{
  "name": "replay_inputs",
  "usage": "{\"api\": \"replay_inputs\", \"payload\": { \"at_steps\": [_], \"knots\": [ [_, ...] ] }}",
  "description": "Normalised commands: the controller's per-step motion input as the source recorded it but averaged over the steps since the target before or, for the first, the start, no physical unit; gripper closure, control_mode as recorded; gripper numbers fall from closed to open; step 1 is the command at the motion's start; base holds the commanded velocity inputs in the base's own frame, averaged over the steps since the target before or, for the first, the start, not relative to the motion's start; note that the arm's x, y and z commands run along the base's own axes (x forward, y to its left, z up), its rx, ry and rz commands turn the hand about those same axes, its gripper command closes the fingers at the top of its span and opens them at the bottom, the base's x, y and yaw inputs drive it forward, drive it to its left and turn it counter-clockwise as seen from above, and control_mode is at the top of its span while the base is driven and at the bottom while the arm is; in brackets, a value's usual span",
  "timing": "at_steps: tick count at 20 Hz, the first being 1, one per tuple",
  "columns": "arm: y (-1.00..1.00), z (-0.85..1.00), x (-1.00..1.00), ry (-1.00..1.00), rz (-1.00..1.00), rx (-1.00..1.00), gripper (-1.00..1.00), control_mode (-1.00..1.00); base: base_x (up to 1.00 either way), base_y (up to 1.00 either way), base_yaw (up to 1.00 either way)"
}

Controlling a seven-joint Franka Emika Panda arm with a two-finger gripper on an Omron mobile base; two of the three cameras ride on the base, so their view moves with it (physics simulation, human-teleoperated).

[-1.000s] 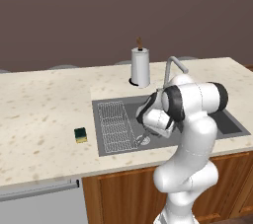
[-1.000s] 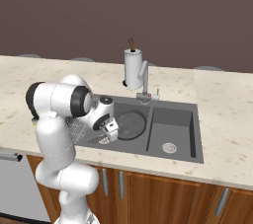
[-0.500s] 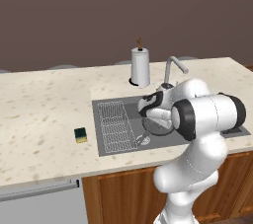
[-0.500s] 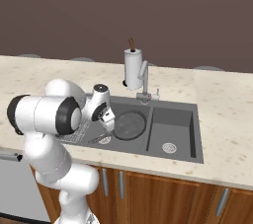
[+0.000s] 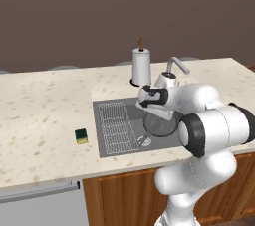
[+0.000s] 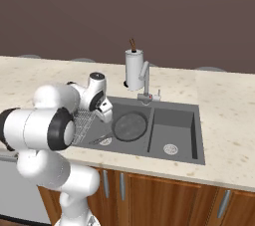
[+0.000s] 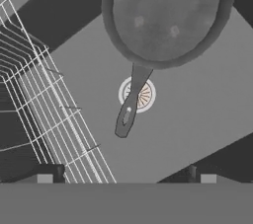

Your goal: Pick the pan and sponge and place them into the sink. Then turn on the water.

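the pan (image 7: pixel 165 16) lies flat on the floor of the sink (image 6: pixel 194 156), in the left basin, and its short handle reaches across the round drain (image 7: pixel 143 94) there. seen from the right base view the pan (image 6: pixel 130 125) sits just right of the wire rack (image 5: pixel 117 125), which fills the far left part of the basin. the claw (image 7: pixel 123 173) hangs above the sink with its two fingertips spread wide apart and nothing between them; the pan handle lies below and clear of them. the sponge (image 5: pixel 81 136) rests on the speckled desk (image 5: pixel 40 120), left of the sink and apart from its rim. the curved faucet (image 6: pixel 146 81) stands at the back edge of the sink, with the white paper towel roll (image 5: pixel 141 66) upright just behind it.
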Motion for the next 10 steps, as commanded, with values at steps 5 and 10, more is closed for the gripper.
{"api": "replay_inputs", "payload": {
  "at_steps": [5, 10],
  "knots": [
    [0.11, 0.47, -0.33, 0.0, 0.19, -0.01, -1.0, -1.0, 0.0, 0.0, 0.0],
    [0.2, 0.35, -0.33, 0.0, 0.16, -0.05, -1.0, -1.0, 0.0, 0.0, 0.0]
  ]
}}
